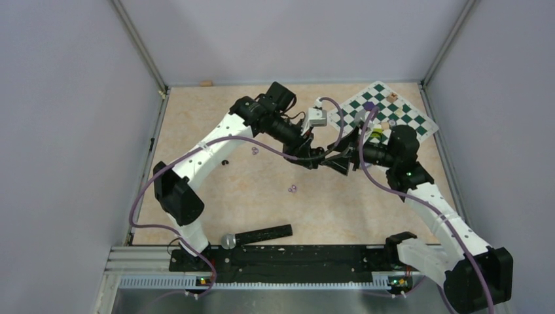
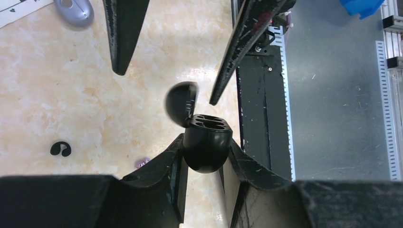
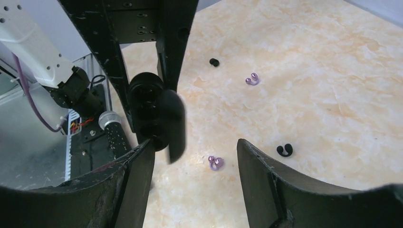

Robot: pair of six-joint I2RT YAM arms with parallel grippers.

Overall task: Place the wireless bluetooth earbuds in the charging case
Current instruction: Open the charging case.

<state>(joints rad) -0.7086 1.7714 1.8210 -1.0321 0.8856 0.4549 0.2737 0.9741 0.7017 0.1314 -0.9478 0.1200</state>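
My left gripper (image 2: 206, 142) is shut on a glossy black charging case (image 2: 207, 152) and holds it above the table. Its lid (image 2: 180, 102) is open and its sockets look empty. The case also shows in the right wrist view (image 3: 151, 110), by my open, empty right gripper (image 3: 195, 142). The two grippers meet at mid-table, the left one (image 1: 317, 157) and the right one (image 1: 337, 161). Two lilac earbuds (image 3: 215, 162) (image 3: 252, 79) and two black earbuds (image 3: 284, 150) (image 3: 214, 61) lie loose on the table. A lilac case (image 2: 73, 10) lies by the chessboard.
A green-and-white chessboard (image 1: 386, 111) with coloured blocks lies at the back right. A black microphone (image 1: 258, 235) lies near the front rail. Grey walls enclose the table on three sides.
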